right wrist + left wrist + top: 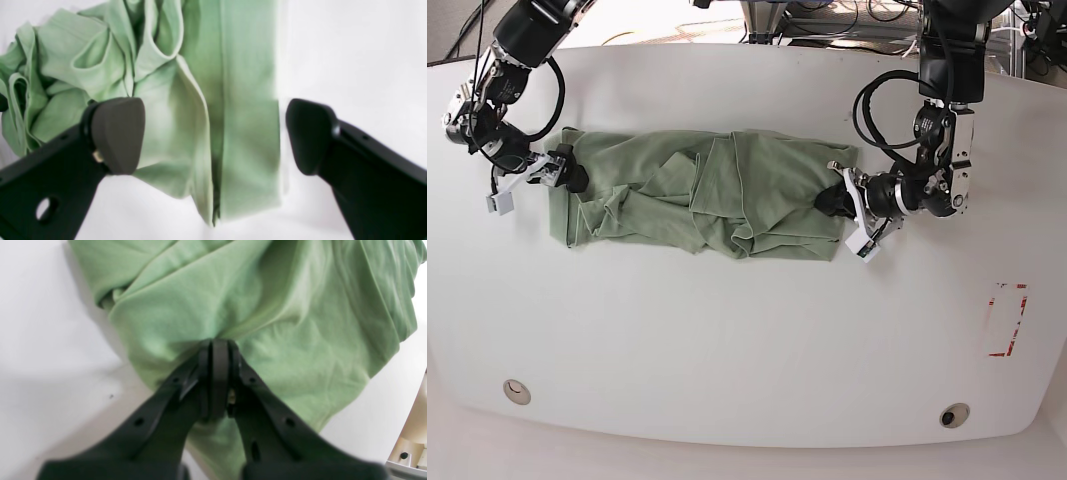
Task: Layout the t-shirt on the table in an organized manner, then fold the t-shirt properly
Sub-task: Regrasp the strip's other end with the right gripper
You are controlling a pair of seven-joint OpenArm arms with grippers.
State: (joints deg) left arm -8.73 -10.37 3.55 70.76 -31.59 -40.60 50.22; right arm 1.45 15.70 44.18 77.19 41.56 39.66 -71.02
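Note:
The sage-green t-shirt [707, 195] lies crumpled in a long strip across the far half of the white table [747, 340]. At its right end in the base view, my left gripper [835, 200] is shut on a pinch of the fabric; the left wrist view shows the black fingers [218, 346] pressed together on the t-shirt [186, 306]. At the other end my right gripper [562, 172] stands open. In the right wrist view its fingers [116, 133] straddle a folded band of the t-shirt [247, 100], gripping nothing.
A red tape rectangle [1007, 320] marks the table's right side. Two round cable holes [516, 391] [954, 415] sit near the front edge. Cables and equipment crowd the area behind the table's back edge [827, 20].

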